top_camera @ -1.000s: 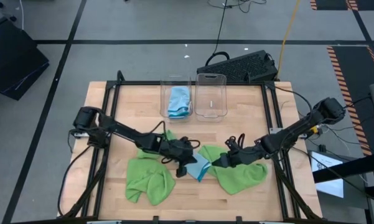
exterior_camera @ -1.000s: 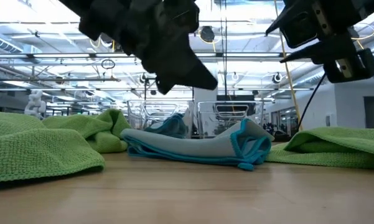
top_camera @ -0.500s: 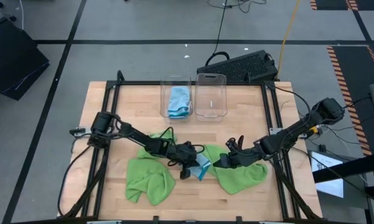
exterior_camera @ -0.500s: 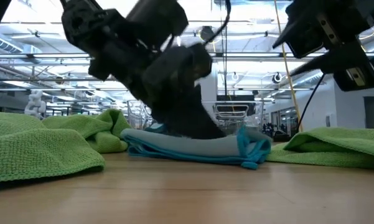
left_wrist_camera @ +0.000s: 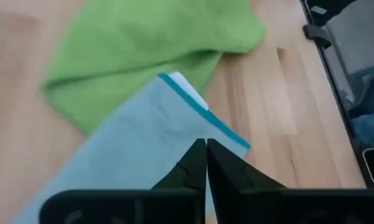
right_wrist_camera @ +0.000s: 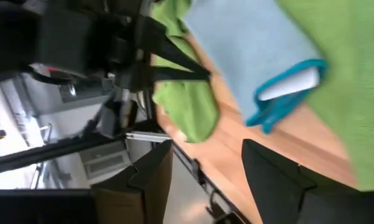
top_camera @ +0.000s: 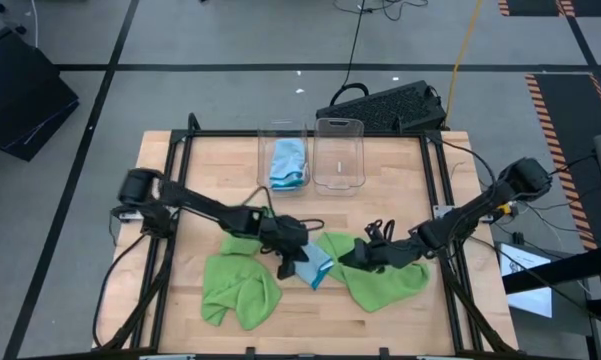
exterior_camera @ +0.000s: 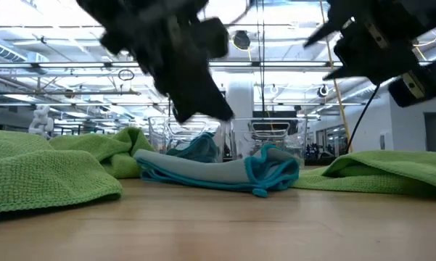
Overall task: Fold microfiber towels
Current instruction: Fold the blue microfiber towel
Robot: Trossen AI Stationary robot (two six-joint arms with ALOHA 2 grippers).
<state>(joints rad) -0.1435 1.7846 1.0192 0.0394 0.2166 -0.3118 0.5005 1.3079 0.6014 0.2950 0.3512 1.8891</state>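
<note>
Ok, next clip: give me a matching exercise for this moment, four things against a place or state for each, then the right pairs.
Things:
1. left hand
2. right hand
3. folded blue towel
4. blue towel by the table's far edge

Place or state:
A. inside a clear bin
B. open, empty, beside the right-side green towel
C. shut, above the folded towel
D. on the table between two green towels

Pairs: 1-C, 2-B, 3-D, 4-A

A grey floor (top_camera: 230,40) crossed by dark lines surrounds the wooden table (top_camera: 210,180), with striped hazard tape (top_camera: 555,95) at upper right.
</note>
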